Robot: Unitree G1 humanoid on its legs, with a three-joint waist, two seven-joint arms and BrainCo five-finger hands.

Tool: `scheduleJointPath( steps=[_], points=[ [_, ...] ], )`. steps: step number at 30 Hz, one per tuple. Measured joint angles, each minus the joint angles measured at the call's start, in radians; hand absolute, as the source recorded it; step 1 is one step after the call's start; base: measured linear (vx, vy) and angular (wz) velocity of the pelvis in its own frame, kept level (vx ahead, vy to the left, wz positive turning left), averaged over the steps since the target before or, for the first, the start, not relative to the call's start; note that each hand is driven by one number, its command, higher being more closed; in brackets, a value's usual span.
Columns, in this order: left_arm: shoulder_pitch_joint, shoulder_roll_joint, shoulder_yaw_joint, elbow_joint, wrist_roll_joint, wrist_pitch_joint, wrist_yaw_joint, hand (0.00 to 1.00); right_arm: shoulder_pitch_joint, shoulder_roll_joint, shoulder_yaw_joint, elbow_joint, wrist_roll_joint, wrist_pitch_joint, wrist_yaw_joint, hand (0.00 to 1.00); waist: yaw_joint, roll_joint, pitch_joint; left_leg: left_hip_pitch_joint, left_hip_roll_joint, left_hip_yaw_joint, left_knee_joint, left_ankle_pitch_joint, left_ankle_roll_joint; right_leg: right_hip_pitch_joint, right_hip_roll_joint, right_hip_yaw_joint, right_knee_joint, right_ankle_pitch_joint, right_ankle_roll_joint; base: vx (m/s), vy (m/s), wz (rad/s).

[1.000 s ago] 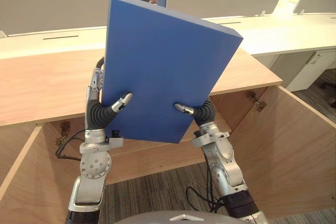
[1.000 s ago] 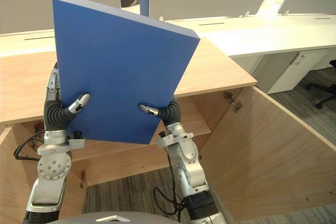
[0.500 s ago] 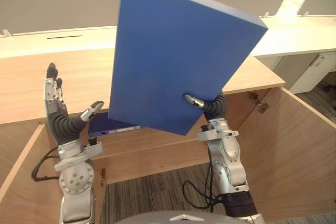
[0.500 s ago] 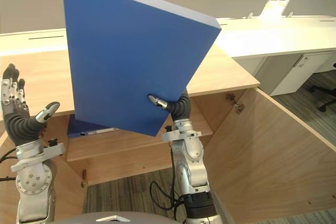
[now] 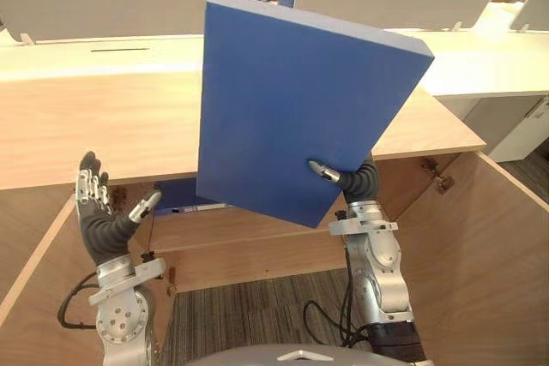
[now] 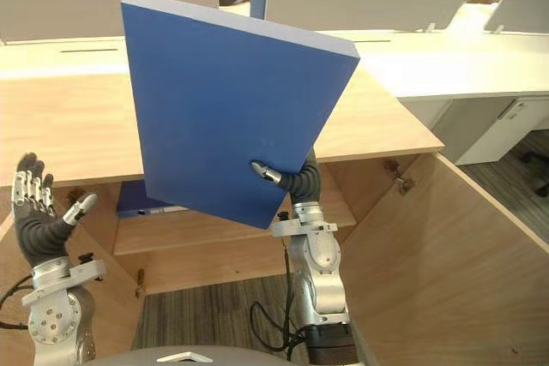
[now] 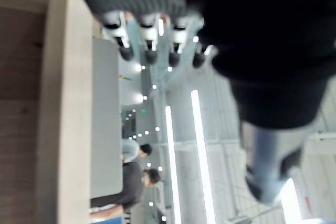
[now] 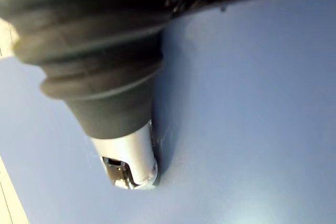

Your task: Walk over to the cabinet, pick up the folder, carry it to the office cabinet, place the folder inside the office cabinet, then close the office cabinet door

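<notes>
The right hand [image 5: 353,181] pinches the folder [image 5: 292,109] at its lower corner, with the thumb on the front face. It holds the folder tilted above the open cabinet [image 5: 249,250], before the worktop [image 5: 94,126]. The left hand [image 5: 101,216] is spread and upright, apart from the folder.

Silver-grey metal with a black section on the right forearm — the left arm [image 5: 124,345] carries a round housing [image 5: 116,325] ringed with small screws, the right arm [image 5: 375,272] a flat bracket [image 5: 364,227]. Left hand [image 5: 96,207] and right hand [image 5: 336,177] — dark ribbed covers [image 5: 110,231], silver fingers [image 5: 88,184] with dark tips.
</notes>
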Motion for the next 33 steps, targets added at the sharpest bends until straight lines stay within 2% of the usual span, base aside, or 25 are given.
scheduleJointPath(
  steps=[15,20,25,28,30,31,33],
  points=[
    [0.036,-0.001,-0.012,0.318,-0.012,0.062,-0.099,0.00,0.033,-0.008,-0.014,0.001,-0.018,0.005,0.011,1.00,0.019,-0.007,0.021,-0.003,-0.001,-0.017,0.000,0.002,0.000,-0.004,-0.003,-0.018,0.020,-0.020,-0.006,-0.01,-0.007,0.04],
    [0.033,0.034,-0.035,0.471,0.045,0.079,-0.137,0.00,0.064,-0.050,0.056,0.003,-0.080,0.006,0.036,1.00,0.018,-0.003,0.037,-0.005,0.000,-0.016,0.000,0.002,0.000,-0.006,-0.003,-0.017,0.020,-0.017,-0.002,0.00,0.000,0.00],
    [0.028,0.063,-0.038,0.592,0.069,0.097,-0.138,0.00,0.063,-0.098,0.123,0.037,-0.131,0.007,0.037,1.00,0.026,-0.002,0.054,-0.010,0.003,0.000,0.005,0.001,-0.002,-0.021,-0.001,-0.002,0.025,-0.016,-0.002,-0.01,-0.004,-0.08],
    [-0.005,0.093,-0.036,0.664,0.087,0.099,-0.134,0.00,0.047,-0.138,0.162,0.050,-0.207,0.007,0.030,1.00,0.031,0.003,0.104,-0.044,0.004,0.009,0.036,-0.006,0.000,-0.054,-0.004,0.007,0.044,-0.009,-0.005,-0.03,0.007,-0.08],
    [-0.083,0.125,-0.037,0.723,0.103,0.100,-0.121,0.00,-0.019,-0.181,0.191,0.078,-0.259,0.005,0.026,1.00,0.027,0.015,0.177,-0.183,0.028,0.015,0.231,-0.081,0.001,-0.136,-0.007,0.010,0.123,-0.017,-0.015,-0.11,-0.018,0.00],
    [-0.106,0.131,-0.037,0.734,0.105,0.100,-0.115,0.00,-0.040,-0.188,0.198,0.090,-0.275,0.005,0.022,1.00,0.026,0.024,0.196,-0.220,0.039,0.017,0.282,-0.099,0.003,-0.163,-0.005,0.011,0.151,-0.021,-0.017,-0.21,-0.021,-0.06],
    [-0.190,0.159,-0.042,0.758,0.116,0.099,-0.088,0.00,-0.125,-0.238,0.227,0.134,-0.328,0.005,-0.011,1.00,0.023,0.045,0.255,-0.358,0.064,0.027,0.448,-0.151,0.008,-0.306,-0.011,0.028,0.314,-0.076,-0.018,-0.23,0.006,-0.07]
  ],
)
